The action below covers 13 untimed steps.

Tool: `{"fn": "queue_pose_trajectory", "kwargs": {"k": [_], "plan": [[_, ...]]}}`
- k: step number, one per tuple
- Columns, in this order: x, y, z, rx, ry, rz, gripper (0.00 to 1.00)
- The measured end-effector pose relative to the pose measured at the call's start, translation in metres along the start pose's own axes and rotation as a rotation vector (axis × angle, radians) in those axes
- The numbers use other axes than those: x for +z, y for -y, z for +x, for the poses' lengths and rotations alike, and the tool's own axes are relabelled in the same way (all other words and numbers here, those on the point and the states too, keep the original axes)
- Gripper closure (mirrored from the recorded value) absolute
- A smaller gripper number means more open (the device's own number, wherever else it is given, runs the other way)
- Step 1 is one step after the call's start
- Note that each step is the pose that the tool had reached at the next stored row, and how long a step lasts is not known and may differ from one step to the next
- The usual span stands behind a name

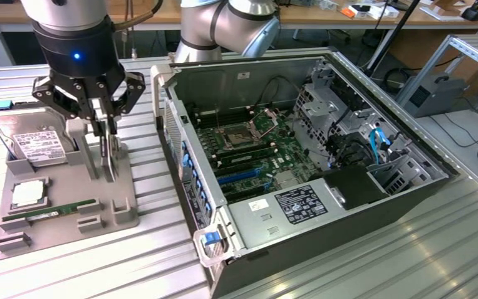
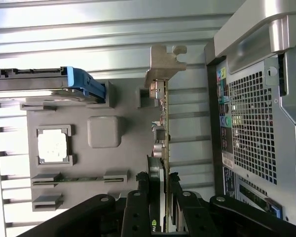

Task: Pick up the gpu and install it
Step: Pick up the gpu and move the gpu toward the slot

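At the exterior view's left, a grey tray [image 1: 56, 230] lies on the ribbed surface [image 1: 139, 261]. A hard drive [image 1: 33, 140] stands in the tray's rear slot, and a memory stick [image 1: 52, 210] stands on edge nearer the front.

Just right of the drive, the gpu [image 1: 110, 159] stands on edge in its own slot. The tool [image 1: 104, 134] comes down over its upper edge. In the wrist view the gpu [image 2: 163, 113] is edge-on, a thin strip with its metal bracket [image 2: 164, 61] at the far end. The tool [image 2: 163, 207] sits narrow at the near end, one finger on each face. The fingers [image 2: 176, 197] look pressed onto the card, which sits in the tray.

The card is likely light and stiff. It is also fragile, with small components on one face and a contact edge at the bottom that should not scrape. Its thin profile gives little to hold, so a pinch across the flat faces near the top edge seems right. An off-centre hold could let the heavier bracket end sag. A straight vertical lift should keep it from binding in the slot.

Further right stands the open case [image 1: 248, 71], well apart from the tray.
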State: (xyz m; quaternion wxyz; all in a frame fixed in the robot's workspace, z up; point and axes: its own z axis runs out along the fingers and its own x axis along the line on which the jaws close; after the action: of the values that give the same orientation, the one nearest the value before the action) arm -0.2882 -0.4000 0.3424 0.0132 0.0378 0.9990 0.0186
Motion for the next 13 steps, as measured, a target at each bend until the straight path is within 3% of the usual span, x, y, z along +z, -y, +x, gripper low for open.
{"fn": "queue_pose_trajectory", "kwargs": {"k": [13], "plan": [[-0.0114,-0.0004,0.0,0.0,0.0,0.0,0.73]]}}
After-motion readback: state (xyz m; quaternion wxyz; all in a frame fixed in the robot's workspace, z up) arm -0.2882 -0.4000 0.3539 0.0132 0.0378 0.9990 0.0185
